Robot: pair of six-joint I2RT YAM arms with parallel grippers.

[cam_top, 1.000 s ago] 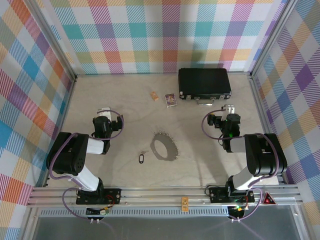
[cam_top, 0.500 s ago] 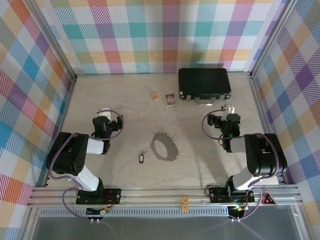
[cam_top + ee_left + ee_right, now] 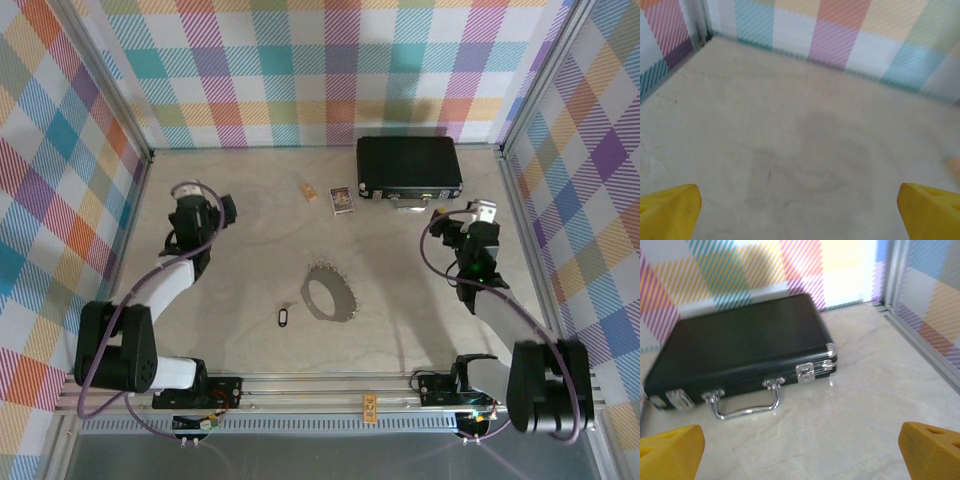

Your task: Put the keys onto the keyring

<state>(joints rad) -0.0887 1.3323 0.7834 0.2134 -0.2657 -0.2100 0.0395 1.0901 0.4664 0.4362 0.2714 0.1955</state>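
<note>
A large metal keyring [image 3: 330, 294] with small teeth around its rim lies flat at the table's centre. A dark key with a black tag [image 3: 283, 316] lies just left of it, apart from it. My left gripper [image 3: 197, 207] hangs over the back left of the table, far from both. In the left wrist view this gripper [image 3: 800, 212] is open, its yellow fingertips [image 3: 670, 207] wide apart over bare table. My right gripper [image 3: 482, 213] is at the right, near the black case, and it too is open [image 3: 800, 452] with nothing between its fingertips [image 3: 927, 447].
A shut black case [image 3: 410, 166] with a chrome handle [image 3: 742, 402] lies at the back right, just ahead of my right gripper. A small card [image 3: 342, 200] and a small orange item [image 3: 310, 191] lie left of it. Checked walls [image 3: 330, 70] enclose the table.
Both arms have unfolded from their tucked pose. The left gripper swung back and to the left, the right gripper back and to the right. The keyring and tagged key have not moved.
</note>
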